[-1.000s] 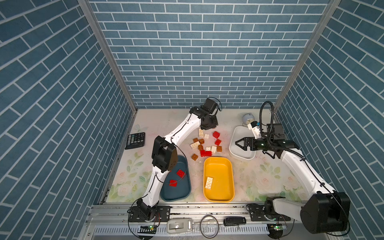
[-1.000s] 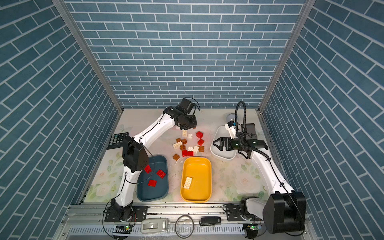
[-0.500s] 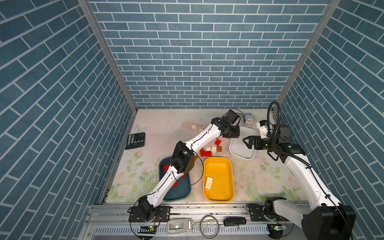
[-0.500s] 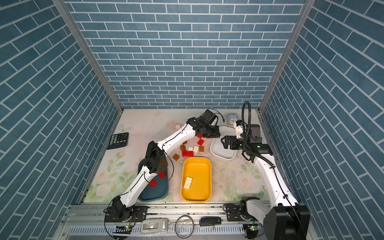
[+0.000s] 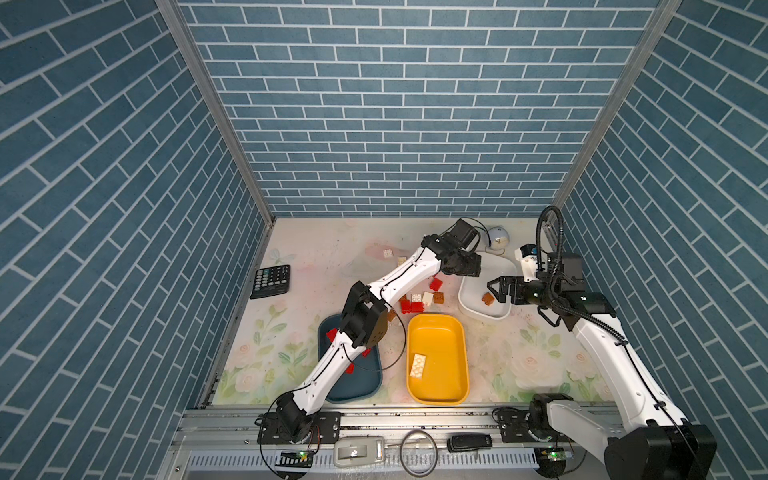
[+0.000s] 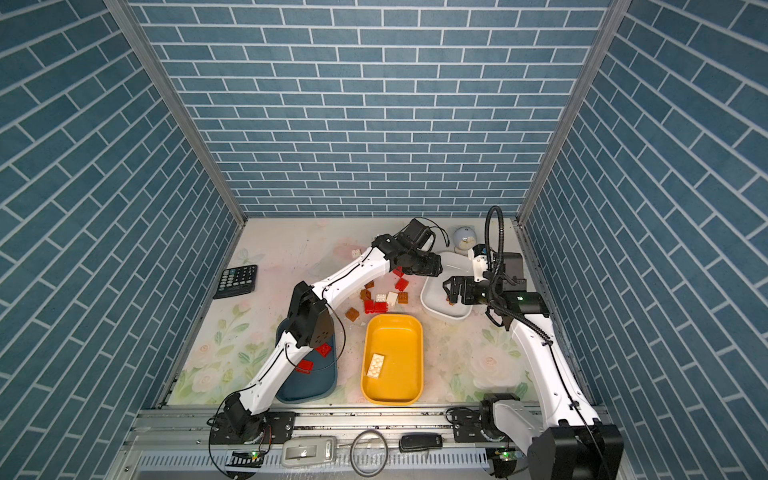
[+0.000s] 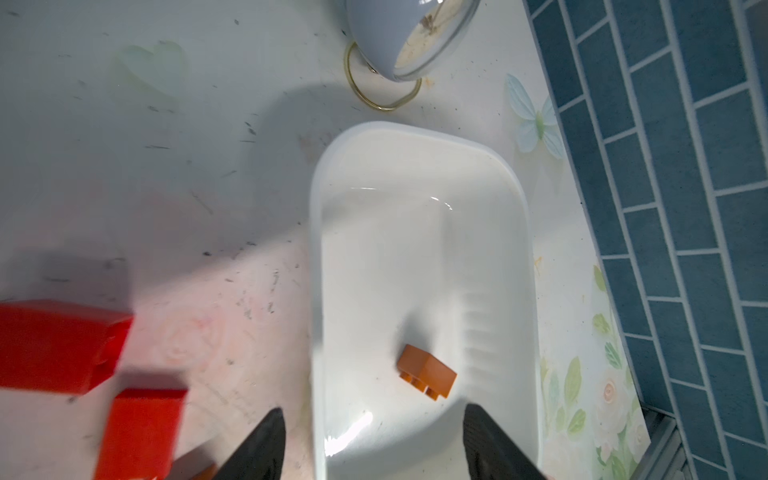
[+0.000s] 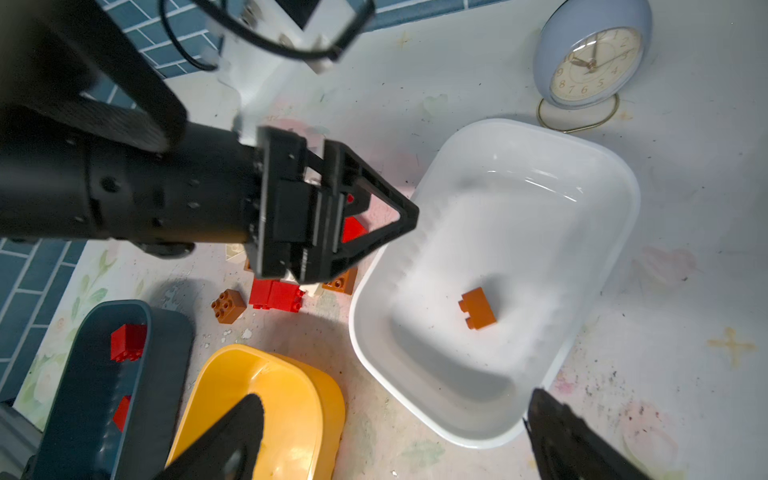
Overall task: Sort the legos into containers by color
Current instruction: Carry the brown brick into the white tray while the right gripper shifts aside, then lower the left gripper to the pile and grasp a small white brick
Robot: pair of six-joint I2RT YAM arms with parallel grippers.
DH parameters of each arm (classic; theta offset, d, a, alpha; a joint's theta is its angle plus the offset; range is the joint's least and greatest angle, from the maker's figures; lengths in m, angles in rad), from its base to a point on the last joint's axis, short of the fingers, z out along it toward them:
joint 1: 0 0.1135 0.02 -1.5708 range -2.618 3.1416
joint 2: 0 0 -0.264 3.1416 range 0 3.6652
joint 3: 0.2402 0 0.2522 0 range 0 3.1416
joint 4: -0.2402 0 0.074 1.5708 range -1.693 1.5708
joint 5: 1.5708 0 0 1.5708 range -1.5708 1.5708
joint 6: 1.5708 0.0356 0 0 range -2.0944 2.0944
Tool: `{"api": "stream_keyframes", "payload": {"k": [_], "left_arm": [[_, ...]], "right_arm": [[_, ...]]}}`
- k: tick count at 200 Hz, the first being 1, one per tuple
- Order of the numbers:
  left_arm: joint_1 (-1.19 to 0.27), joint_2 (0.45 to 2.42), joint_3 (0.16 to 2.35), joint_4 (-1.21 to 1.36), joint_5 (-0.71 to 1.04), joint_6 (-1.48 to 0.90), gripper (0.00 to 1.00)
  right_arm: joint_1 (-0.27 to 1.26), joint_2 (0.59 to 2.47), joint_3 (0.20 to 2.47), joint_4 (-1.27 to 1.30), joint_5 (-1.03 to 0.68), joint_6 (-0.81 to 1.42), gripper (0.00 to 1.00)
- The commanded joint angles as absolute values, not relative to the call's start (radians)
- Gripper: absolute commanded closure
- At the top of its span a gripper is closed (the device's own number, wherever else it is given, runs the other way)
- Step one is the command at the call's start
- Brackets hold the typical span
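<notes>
The left tool hangs over the left rim of the white tray. Its fingers are spread and grip nothing. One brown lego lies on its side on the tray floor, clear of both tools. The right tool hovers over the same tray, spread wide and empty. Loose legos in red, cream and brown sit on the desk beside this tray. The yellow tray holds one cream lego. The teal tray holds red legos.
</notes>
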State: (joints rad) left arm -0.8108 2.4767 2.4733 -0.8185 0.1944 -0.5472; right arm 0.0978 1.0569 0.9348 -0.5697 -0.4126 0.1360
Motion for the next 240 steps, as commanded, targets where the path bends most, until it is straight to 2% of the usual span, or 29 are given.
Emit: {"api": "stream_keyframes", "payload": {"k": [1,47,81,148,189,240], "left_arm": [[-0.76,2.333,2.423,-0.932,0.103,-0.479,0.3],[-0.656,2.218,2.322,-1.095,0.001,-0.418,0.31],[-0.569,2.193,2.252,-1.057,-0.047,-0.445,0.32],[-0.503,2.368,2.326,-0.981,-0.217,-0.525,0.32],[-0.499,2.477,2.409,-0.965,-0.277,-0.549,0.33],[-0.487,2.548,2.41,-0.911,-0.285,-0.578,0.33]], "right_arm": [[0.097,1.065,0.951,-0.597,-0.499,0.103,0.01],[0.098,1.11,0.969,-0.576,-0.622,0.131,0.02],[0.103,1.13,0.975,-0.556,-0.641,0.151,0.02],[0.12,1.146,0.973,-0.544,-0.635,0.161,0.02],[0.124,1.147,0.968,-0.548,-0.626,0.156,0.02],[0.123,1.153,0.955,-0.547,-0.617,0.156,0.03]]}}
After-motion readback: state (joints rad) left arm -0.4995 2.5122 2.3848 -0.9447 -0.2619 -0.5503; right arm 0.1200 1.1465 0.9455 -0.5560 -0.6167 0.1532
